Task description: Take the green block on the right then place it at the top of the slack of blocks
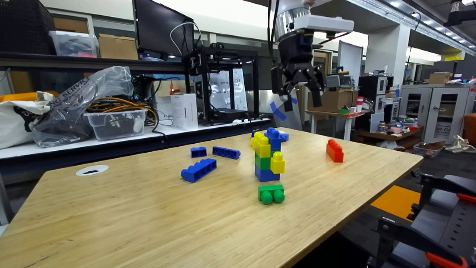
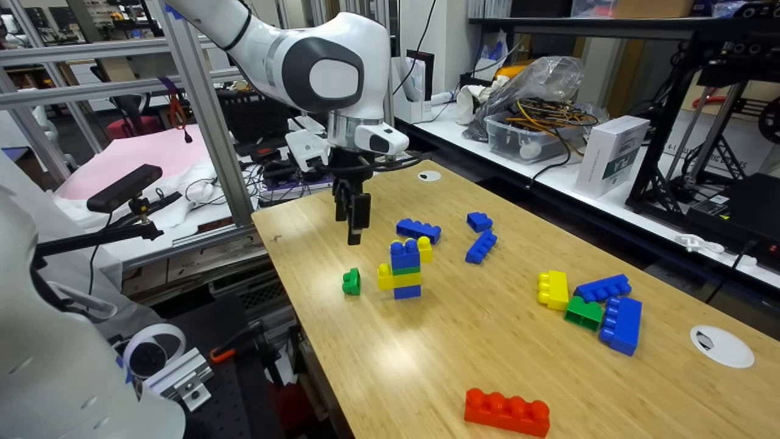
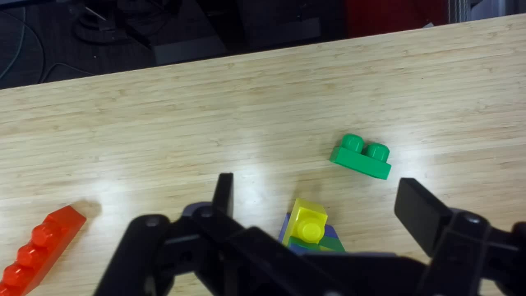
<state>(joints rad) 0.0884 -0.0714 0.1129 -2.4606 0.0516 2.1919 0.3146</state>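
The small green block lies on its side on the table beside the stack, with its two studs pointing sideways; it also shows in an exterior view and the wrist view. The stack of blue, green and yellow blocks stands upright, with yellow blocks jutting from its sides; it also shows in an exterior view. In the wrist view the stack is partly hidden by the gripper. My gripper is open and empty, high above the table; it shows in both exterior views.
A red block lies apart from the stack. Loose blue blocks lie on the table. Another green block lies among yellow and blue blocks. The table edge runs beyond the green block.
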